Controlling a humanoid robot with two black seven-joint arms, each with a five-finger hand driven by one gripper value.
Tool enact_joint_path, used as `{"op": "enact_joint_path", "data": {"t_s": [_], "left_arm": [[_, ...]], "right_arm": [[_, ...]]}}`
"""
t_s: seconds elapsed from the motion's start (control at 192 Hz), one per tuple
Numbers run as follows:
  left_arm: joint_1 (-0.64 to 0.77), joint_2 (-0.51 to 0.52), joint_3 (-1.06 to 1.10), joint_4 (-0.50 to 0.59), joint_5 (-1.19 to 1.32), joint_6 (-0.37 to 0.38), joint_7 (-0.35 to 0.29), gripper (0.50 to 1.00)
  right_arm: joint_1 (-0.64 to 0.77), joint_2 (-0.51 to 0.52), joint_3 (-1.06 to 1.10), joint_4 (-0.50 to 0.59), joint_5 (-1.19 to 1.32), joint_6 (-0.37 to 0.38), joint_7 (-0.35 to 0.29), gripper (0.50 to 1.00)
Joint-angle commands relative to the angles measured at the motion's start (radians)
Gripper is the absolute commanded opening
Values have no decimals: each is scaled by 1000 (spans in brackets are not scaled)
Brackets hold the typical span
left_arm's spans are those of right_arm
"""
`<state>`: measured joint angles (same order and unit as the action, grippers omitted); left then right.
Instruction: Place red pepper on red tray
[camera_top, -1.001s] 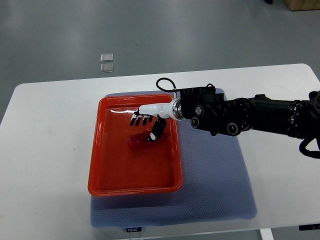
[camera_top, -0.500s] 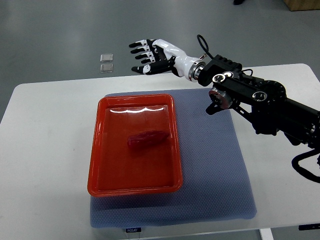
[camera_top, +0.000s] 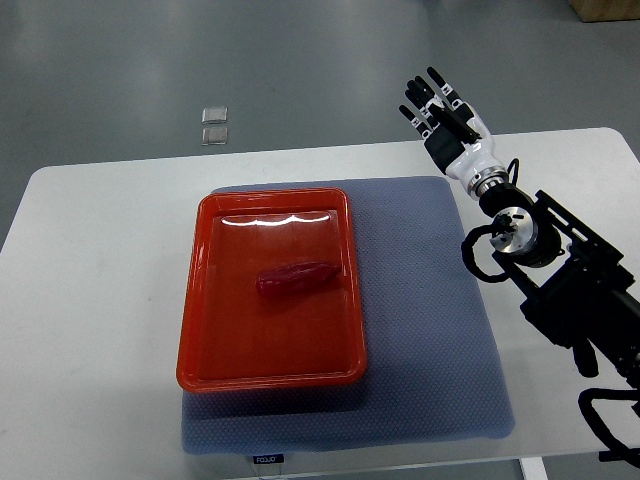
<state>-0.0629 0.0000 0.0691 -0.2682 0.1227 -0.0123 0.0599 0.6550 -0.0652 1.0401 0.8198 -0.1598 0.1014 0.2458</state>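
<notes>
Near edge: white table (camera_top: 90, 350) with a blue-grey mat (camera_top: 430, 340) laid across its middle, the mat's near border almost at the table's near edge. On the left half of the mat sits the red tray (camera_top: 195, 330), long side running near to far, its near rim well inside the mat. Red pepper (camera_top: 296, 278) lies on the tray floor, roughly central, a little toward the far half, long axis running left-right with a slight tilt, right end farther. No hand touches it; its right tip reaches the tray's right wall. Right arm enters from the right edge near the lower corner, black links climbing away over the table's right part, alongside the mat's right border. A round silver-and-black joint sits just past the mat's right edge, then a white wrist. Right hand (camera_top: 445, 115) at the far right, above the far table edge and partly over the grey floor (camera_top: 300, 60) beyond it, well apart from the tray and the pepper. Palm white, fingers (camera_top: 418, 110) dark, extended and fanned apart, pointing far and slightly left; holding nothing. On the floor past the table's far edge, left of centre, two small pale square patches (camera_top: 214, 125), one just behind the other.
</notes>
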Motion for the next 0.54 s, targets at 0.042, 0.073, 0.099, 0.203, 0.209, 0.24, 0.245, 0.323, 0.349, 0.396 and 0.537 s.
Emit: {"op": "enact_joint_path", "data": {"t_s": [0.042, 0.073, 0.099, 0.203, 0.209, 0.24, 0.245, 0.323, 0.349, 0.396, 0.537], "left_arm": [[0, 0, 0, 0, 0, 0, 0, 1000], [0, 0, 0, 0, 0, 0, 0, 1000], [0, 0, 0, -2, 0, 0, 0, 1000], [0, 0, 0, -2, 0, 0, 0, 1000], [0, 0, 0, -2, 0, 0, 0, 1000], [0, 0, 0, -2, 0, 0, 0, 1000], [0, 0, 0, -2, 0, 0, 0, 1000], [0, 0, 0, -2, 0, 0, 0, 1000], [0, 0, 0, -2, 0, 0, 0, 1000], [0, 0, 0, -2, 0, 0, 0, 1000], [0, 0, 0, -2, 0, 0, 0, 1000]], "right_arm": [[-37, 15, 2, 1, 13, 46, 13, 901], [-38, 16, 2, -1, 13, 55, 13, 901], [-40, 18, -2, 1, 13, 64, 13, 901], [-43, 18, -5, -1, 13, 90, 13, 911], [-43, 18, -5, -1, 11, 92, 13, 913], [-43, 18, -6, -1, 11, 98, 13, 913], [-43, 18, -6, -1, 11, 98, 13, 913], [-43, 18, -11, -1, 11, 103, 13, 913], [-43, 18, -11, -1, 11, 103, 13, 915], [-43, 19, -11, -1, 11, 103, 12, 915], [-49, 19, -15, -2, 11, 101, 12, 915]]}}
